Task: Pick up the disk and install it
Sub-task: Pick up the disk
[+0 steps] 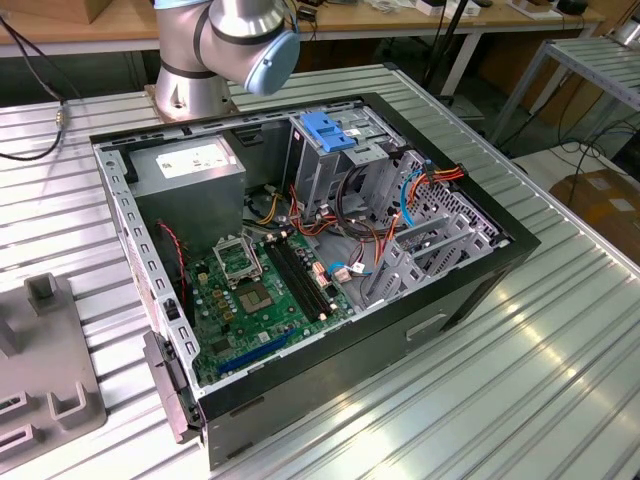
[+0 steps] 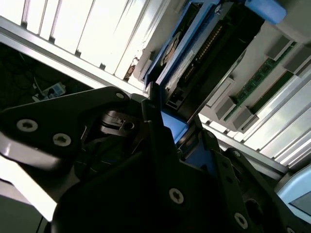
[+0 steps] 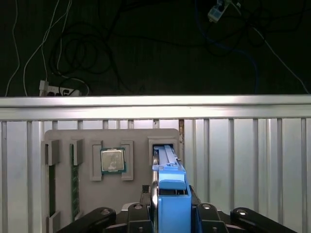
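The disk [image 3: 171, 191], a grey drive in a bright blue carrier, stands on edge between my gripper's fingers [image 3: 154, 190]. Its far end points at a slot of the grey holder tray [image 3: 138, 138]. In the second wrist view the disk [image 2: 194, 53] shows its connector edge and blue frame, with my gripper [image 2: 177, 121] shut on its sides. I cannot tell whether the far end still rests in the slot. The open computer case [image 1: 480, 280] lies on the table in the exterior view, its metal drive cage [image 1: 345, 165] topped by a fixed blue bracket [image 1: 328, 130].
The tray also holds a processor chip [image 3: 112, 160] and memory sticks [image 3: 75, 184]. Past the slatted table edge [image 3: 155, 102] lie floor cables. In the exterior view, the arm's base [image 1: 225, 45] stands behind the case and part of the grey tray [image 1: 50, 380] sits at the exterior view's left.
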